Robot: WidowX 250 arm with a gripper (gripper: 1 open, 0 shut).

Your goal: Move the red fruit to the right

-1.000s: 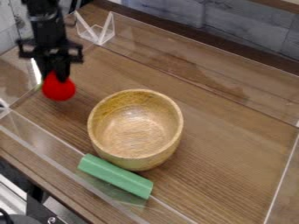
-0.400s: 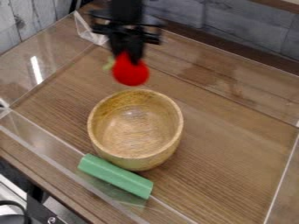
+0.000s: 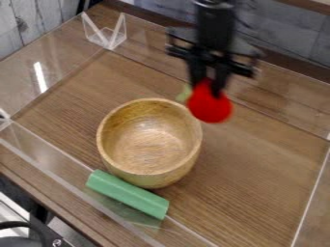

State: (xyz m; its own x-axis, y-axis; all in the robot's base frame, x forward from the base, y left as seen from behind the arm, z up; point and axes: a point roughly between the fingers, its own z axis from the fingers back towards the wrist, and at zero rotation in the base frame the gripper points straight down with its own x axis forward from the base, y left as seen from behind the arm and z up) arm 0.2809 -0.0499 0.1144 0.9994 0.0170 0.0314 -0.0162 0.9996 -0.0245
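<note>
The claw [image 3: 211, 87] is clamped on the red fruit [image 3: 211, 103], holding it above the tabletop [image 3: 271, 164] toward its far edge, just right of the wooden bowl [image 3: 151, 142]. No writing is readable.

Even, fairly bright light fills the scene, with no harsh shadows. The tabletop [image 3: 264, 183] carries a pale sheen across its far part, and soft white glare streaks show on the clear walls [image 3: 39, 77] along the left edge. The wooden bowl [image 3: 151, 142] casts only a faint shadow and is lit evenly inside. The picture is small and coarse, with soft detail. Motion blur smears the hand [image 3: 213, 85] and the red fruit [image 3: 211, 103], whose outlines are fuzzy.
</note>
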